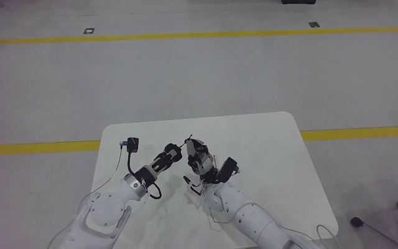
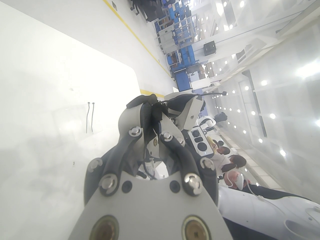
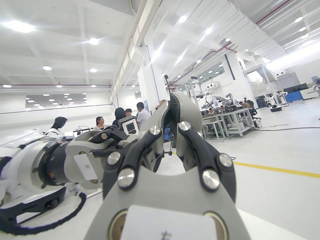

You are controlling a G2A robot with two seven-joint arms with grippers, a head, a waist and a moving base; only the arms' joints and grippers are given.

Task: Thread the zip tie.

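Black and thin, the zip tie (image 1: 189, 138) is held up over the middle of the white table (image 1: 273, 143), where the two arms meet tip to tip. The right gripper (image 3: 170, 103) is clenched on it, with a short length of strap poking out past the fingertips toward the far side. The left gripper (image 2: 152, 106) sits just to the left of it, almost touching. Its fingers are also pressed together, and a dark knot at their tips is probably the tie's other end, though head and tail cannot be told apart.

The main risk is misalignment. The strap is narrow and springy, so a slight twist in either wrist could send the tip past the head's slot instead of through it. Both grips are very close to the ends, which leaves little free strap to steer. Pushing harder might bow the strap or pop it out of the pads. With the grippers this close, their fingers could also knock together.

Near the middle of the table, beside the right gripper as seen from above, lies what looks like a clear flat sleeve (image 2: 75, 116). Two spare zip ties (image 2: 90, 117) lie side by side at its edge; whether they are inside it or on top cannot be told.
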